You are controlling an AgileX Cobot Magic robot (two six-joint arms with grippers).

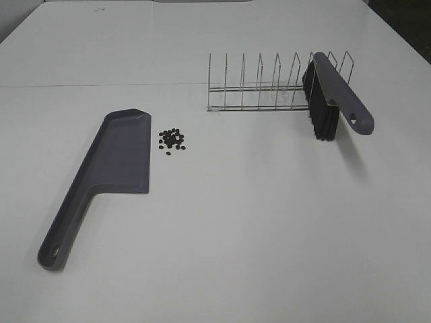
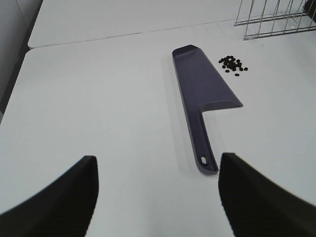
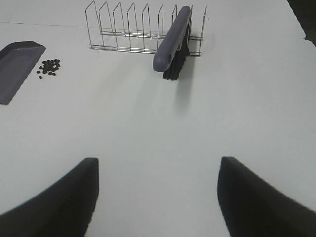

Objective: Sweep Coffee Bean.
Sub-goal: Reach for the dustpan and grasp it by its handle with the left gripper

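Left pincer (image 2: 157, 170) gapes; just ahead lies the dustpan (image 2: 197, 89), handle nearest, coffee bean pile (image 2: 233, 64) beyond by its edge. Right pincer (image 3: 157, 170) gapes too, brush (image 3: 171, 43) far ahead in the rack (image 3: 126, 48). Beans look light, hard, prone to roll (sweep, never pinch): grip the brush's handle.

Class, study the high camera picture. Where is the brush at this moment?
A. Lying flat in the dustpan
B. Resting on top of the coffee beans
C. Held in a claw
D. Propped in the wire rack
D: the brush sits at one end of the wire rack, bristles down and handle sloping out, well away from the dustpan and the coffee beans.
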